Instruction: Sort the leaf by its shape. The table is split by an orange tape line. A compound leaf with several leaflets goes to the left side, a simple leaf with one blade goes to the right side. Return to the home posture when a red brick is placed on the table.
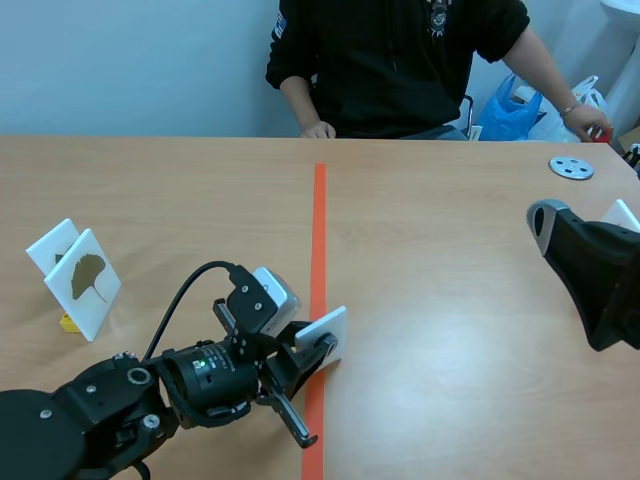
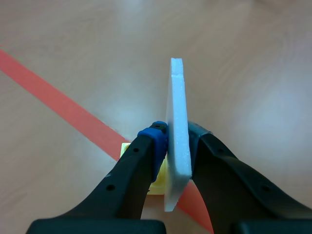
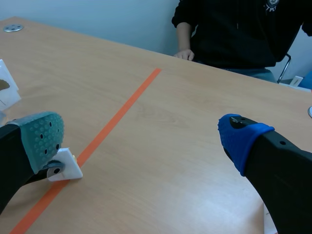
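My left gripper (image 1: 318,360) is shut on a white leaf card (image 1: 323,335) that stands right on the orange tape line (image 1: 319,230). In the left wrist view the card (image 2: 178,131) is edge-on between the fingers, with its yellow base (image 2: 157,184) on the tape; its leaf picture is hidden. My right gripper (image 3: 141,141) hangs open over the right half of the table, nothing between its pads. The same card (image 3: 67,167) shows low beside its grey-green pad (image 3: 44,139). On the left side stands a card with a fan-shaped leaf (image 1: 86,282).
Another white card (image 1: 50,246) stands behind the fan-leaf card. A white card corner (image 1: 622,214) shows behind the right arm (image 1: 590,275). A grey disc (image 1: 571,167) lies at the far right. A person (image 1: 400,60) sits across, one hand holding something red (image 1: 600,133) past the table's edge.
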### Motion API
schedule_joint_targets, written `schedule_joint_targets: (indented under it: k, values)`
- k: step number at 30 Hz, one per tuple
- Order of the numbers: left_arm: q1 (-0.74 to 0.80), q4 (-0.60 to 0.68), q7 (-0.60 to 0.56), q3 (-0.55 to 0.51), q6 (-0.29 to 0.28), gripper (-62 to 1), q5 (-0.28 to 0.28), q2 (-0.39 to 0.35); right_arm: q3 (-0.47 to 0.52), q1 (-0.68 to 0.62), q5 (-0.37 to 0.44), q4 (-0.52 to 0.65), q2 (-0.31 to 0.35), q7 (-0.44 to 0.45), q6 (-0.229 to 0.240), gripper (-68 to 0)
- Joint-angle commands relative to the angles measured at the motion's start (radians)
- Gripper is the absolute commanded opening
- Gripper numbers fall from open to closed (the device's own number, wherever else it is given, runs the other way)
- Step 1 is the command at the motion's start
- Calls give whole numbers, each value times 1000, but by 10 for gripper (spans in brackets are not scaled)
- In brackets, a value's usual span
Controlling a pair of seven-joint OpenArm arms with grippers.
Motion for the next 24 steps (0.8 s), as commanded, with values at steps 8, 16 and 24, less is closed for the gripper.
schedule_joint_targets:
  k: [8,16,24]
  values:
    - [135,230,118,-146,53,-556,-164,-7,14,1,13,2,2,26,0,4]
    - [165,244,183,-306,208,-555,-187,-7,14,4,13,2,2,27,0,4]
    - [208,244,183,-428,246,-554,-192,-7,14,4,13,2,2,30,0,4]
